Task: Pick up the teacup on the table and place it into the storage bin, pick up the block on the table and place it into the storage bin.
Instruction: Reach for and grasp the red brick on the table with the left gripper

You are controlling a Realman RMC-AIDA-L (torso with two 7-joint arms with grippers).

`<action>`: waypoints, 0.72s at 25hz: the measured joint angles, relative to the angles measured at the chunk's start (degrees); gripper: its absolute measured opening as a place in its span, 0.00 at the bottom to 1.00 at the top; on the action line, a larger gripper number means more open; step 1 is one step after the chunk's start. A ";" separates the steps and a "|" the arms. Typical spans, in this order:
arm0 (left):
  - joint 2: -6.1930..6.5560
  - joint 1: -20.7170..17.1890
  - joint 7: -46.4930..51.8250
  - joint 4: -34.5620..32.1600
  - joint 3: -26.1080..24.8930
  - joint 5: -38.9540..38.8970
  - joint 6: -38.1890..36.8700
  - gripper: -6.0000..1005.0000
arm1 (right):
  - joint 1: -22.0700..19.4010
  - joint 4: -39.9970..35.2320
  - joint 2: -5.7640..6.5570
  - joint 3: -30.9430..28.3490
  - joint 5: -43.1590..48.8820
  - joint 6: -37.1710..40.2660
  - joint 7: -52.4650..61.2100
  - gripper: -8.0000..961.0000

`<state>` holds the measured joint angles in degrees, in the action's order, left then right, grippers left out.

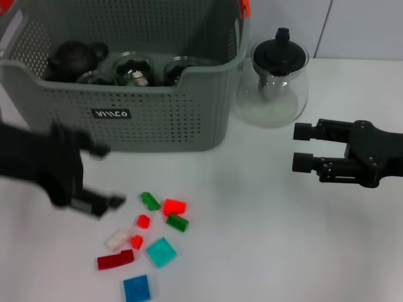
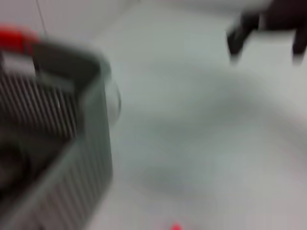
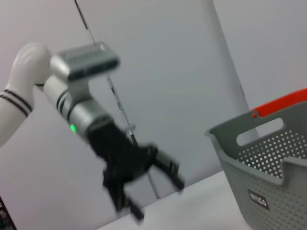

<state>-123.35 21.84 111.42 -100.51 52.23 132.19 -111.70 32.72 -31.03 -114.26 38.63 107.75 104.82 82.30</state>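
I see my left gripper (image 1: 104,176) with fingers spread wide and empty, well above the table, in front of the storage bin (image 1: 126,116). My right gripper (image 1: 304,147) hangs wide too, near the glass teapot (image 1: 272,85).

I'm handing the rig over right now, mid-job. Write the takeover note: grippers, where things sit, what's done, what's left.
Left gripper: open, empty, in front of the grey-green perforated storage bin, well above the table.
Right gripper: open, empty, hovering right of the bin, in front of the glass teapot with black lid.
Bin already holds dark teaware; no teacup is left on the table.
Small plastic blocks, among them a red one and a blue square, all still lie on the table.
Left: pick a block and bin it.
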 joint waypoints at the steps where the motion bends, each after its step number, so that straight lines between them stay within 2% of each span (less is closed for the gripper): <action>1: -0.49 -0.42 -0.07 -0.49 2.17 2.91 0.17 0.89 | 0.08 0.00 0.00 0.00 0.00 -0.13 0.06 0.83; 4: -1.05 -0.36 1.71 -0.34 8.65 10.99 0.79 0.89 | 0.21 0.00 0.00 -0.01 0.00 -0.28 0.18 0.83; 8: -0.96 2.56 7.35 4.55 14.90 20.03 1.79 0.89 | 0.24 0.00 0.00 -0.04 0.00 -0.84 0.29 0.83; 11: -0.86 4.26 10.04 6.99 17.65 22.68 1.94 0.88 | 0.19 0.00 0.00 -0.05 0.00 -1.11 0.30 0.83; 18: -1.21 5.08 13.54 11.69 28.48 29.53 3.58 0.88 | -0.07 0.00 0.00 -0.05 -0.08 -1.23 0.64 0.83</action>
<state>-124.55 26.92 124.96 -88.82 80.71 161.72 -108.12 32.65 -31.03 -114.26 38.58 107.67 103.59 82.95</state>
